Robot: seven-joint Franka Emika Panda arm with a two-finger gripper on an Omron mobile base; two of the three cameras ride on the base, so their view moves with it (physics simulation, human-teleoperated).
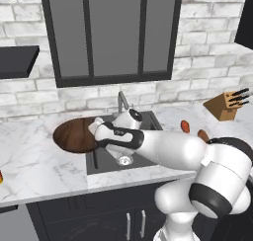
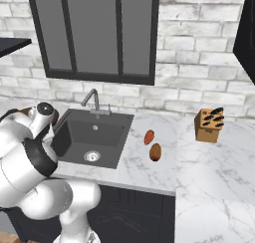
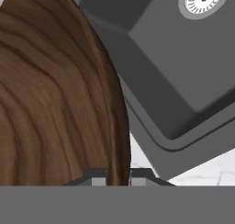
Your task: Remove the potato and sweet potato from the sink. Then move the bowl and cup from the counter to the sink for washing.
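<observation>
- The gripper [image 3: 118,177] is nearly closed, and it pinches the thin rim of the bowl [image 1: 74,135] between its two tips.
- The bowl is big, round and brown. It sits at the left edge of the sink [image 1: 148,161], partly over the tabletop [image 1: 39,161]. I cannot tell if it is lifted or touching the tabletop.
- The sink looks bare inside, with just its silver drain [image 2: 91,156] at the bottom.
- The sweet potato [image 2: 149,137] and the potato [image 2: 155,152] lie on the tabletop, right of the sink, just beside each other. So I think that part of the job is done.
- I think the job now is to get the bowl into the sink.
- The bowl is wide and held by one thin edge. It could tip, swing or slip out if the arm moves fast.
- The bowl is about half as wide as the sink. Its far side could bump the sink's wall or the faucet [image 1: 122,101] on the way in.
- If it drops from high up, it could bang down hard or land upside down.
- A bit of yellow-orange shows at the far left of the tabletop. It is too small to say if it is the cup.
</observation>
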